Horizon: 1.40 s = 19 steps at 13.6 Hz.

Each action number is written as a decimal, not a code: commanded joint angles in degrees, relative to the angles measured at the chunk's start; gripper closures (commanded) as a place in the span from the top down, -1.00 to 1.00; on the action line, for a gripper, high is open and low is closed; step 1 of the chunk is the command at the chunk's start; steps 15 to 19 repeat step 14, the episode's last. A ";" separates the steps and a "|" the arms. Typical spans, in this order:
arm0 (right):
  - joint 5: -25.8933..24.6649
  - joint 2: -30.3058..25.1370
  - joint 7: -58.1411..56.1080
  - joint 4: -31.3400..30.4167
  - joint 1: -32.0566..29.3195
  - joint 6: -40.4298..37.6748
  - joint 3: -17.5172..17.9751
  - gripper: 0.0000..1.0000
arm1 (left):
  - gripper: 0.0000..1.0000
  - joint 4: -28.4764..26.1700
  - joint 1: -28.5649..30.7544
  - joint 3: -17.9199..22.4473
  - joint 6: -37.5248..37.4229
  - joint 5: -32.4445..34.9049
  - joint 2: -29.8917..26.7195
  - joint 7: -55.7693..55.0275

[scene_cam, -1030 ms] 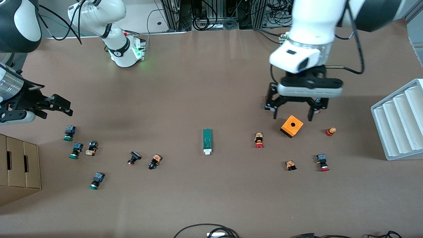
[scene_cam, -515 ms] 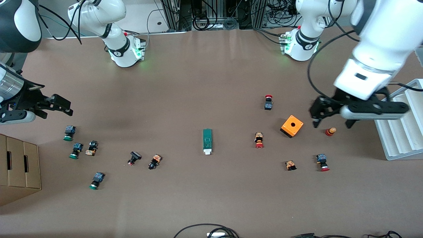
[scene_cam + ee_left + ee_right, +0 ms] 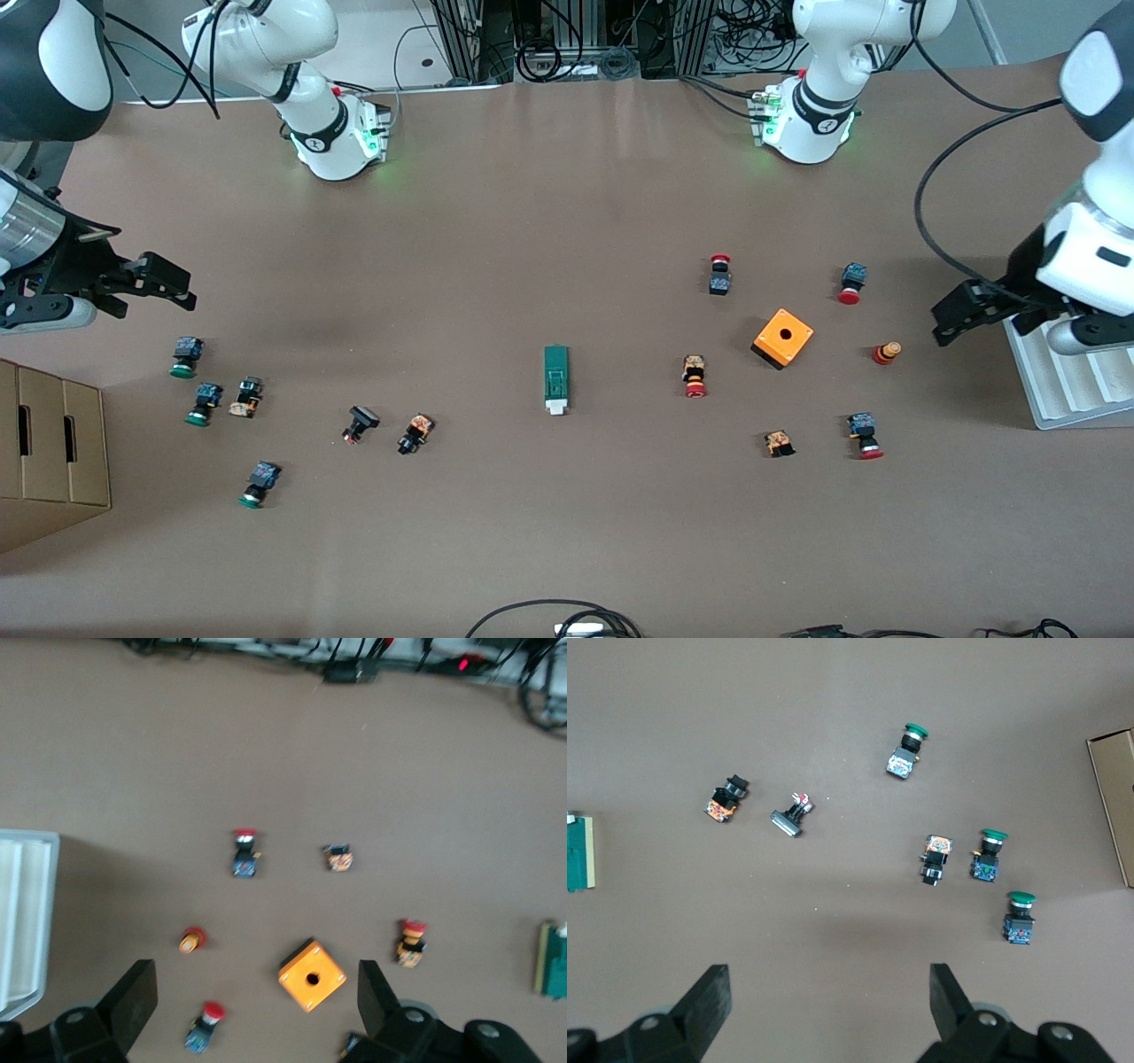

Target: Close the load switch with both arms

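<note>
Left gripper (image 3: 252, 1001): you had it up in the air, fingers (image 3: 133, 997) spread wide and empty, over the table's left-arm end beside the white ridged rack (image 3: 1076, 337).
Right gripper (image 3: 828, 1005): you kept it aloft with its fingers (image 3: 709, 997) wide apart and empty, over the right-arm end, above the green-capped buttons.
Load switch (image 3: 555, 378): it lay alone mid-table, one piece, its white handle end nearer the front camera; neither gripper touched it.
Green-capped buttons: you had three, at (image 3: 184, 356), (image 3: 205, 402), (image 3: 258, 484), plus a different piece just beside the second.
Dark loose parts: two, (image 3: 359, 423) and (image 3: 415, 433), between those buttons and the switch.
Red-capped buttons: four, (image 3: 719, 274), (image 3: 852, 283), (image 3: 694, 376), (image 3: 865, 436).
Other small parts: one red-and-yellow stub (image 3: 885, 353), one orange-black piece (image 3: 779, 443).
Orange box (image 3: 783, 338): one, round hole on top, among the red buttons.
Edges: a cardboard box (image 3: 49, 452) sat at the right-arm end and the rack at the left-arm end.
Open room: bare table surrounded the switch on every side.
</note>
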 commanded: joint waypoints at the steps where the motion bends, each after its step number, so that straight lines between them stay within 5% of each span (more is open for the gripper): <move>1: -1.18 0.62 -0.39 1.34 0.50 -1.10 -0.06 1.00 | 1.00 -0.34 0.98 2.37 -5.17 -1.23 -1.69 5.47; 4: -1.18 0.62 -0.39 1.34 0.67 -1.10 -0.06 1.00 | 1.00 3.17 1.51 2.55 -9.05 -1.32 -1.51 6.28; 19: -1.18 0.63 -0.39 1.34 0.76 -1.19 -0.06 1.00 | 1.00 2.12 3.01 3.08 -12.64 -0.88 0.42 10.85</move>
